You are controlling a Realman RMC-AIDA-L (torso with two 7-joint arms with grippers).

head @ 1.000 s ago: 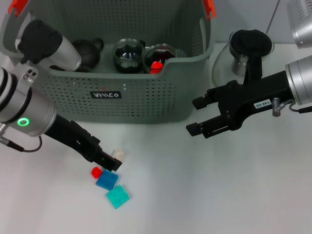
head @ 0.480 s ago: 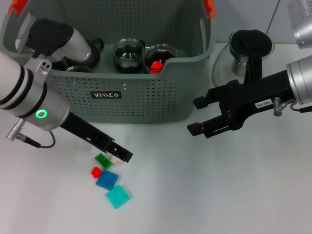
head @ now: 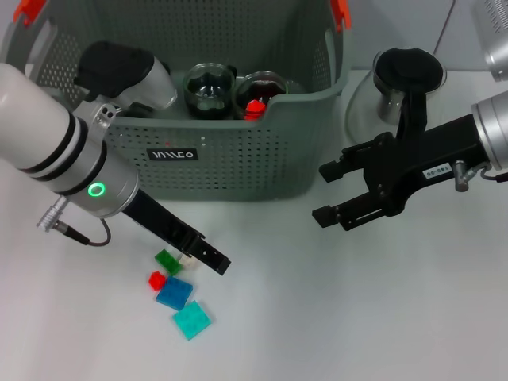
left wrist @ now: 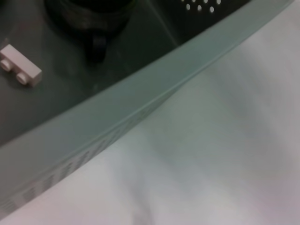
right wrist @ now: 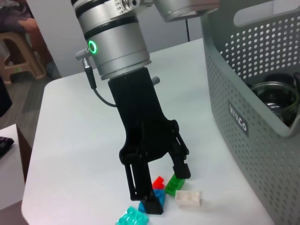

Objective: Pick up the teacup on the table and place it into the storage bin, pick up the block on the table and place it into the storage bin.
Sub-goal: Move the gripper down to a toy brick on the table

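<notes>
The grey-green storage bin (head: 238, 163) stands at the back with two glass teacups (head: 210, 89) inside it; one holds a red piece (head: 254, 105). No teacup shows on the table. Green (head: 167, 259), red (head: 156, 279), blue (head: 175, 293) and teal (head: 192, 320) blocks lie in front of the bin. My left gripper (head: 208, 254) hangs low and open just right of the green block. A white block (right wrist: 187, 198) lies on the table beside the left gripper's fingers (right wrist: 152, 205). My right gripper (head: 324, 193) is open and holds nothing, right of the bin.
A glass teapot (head: 406, 79) with a black lid stands behind my right arm. In the left wrist view, another white brick (left wrist: 19, 71) and a dark cup (left wrist: 93, 18) lie inside the bin, behind its rim (left wrist: 140, 101).
My left arm has swung right and toward the bin, uncovering the green block and moving its fingers over the white block. The right gripper has drifted slightly right.
</notes>
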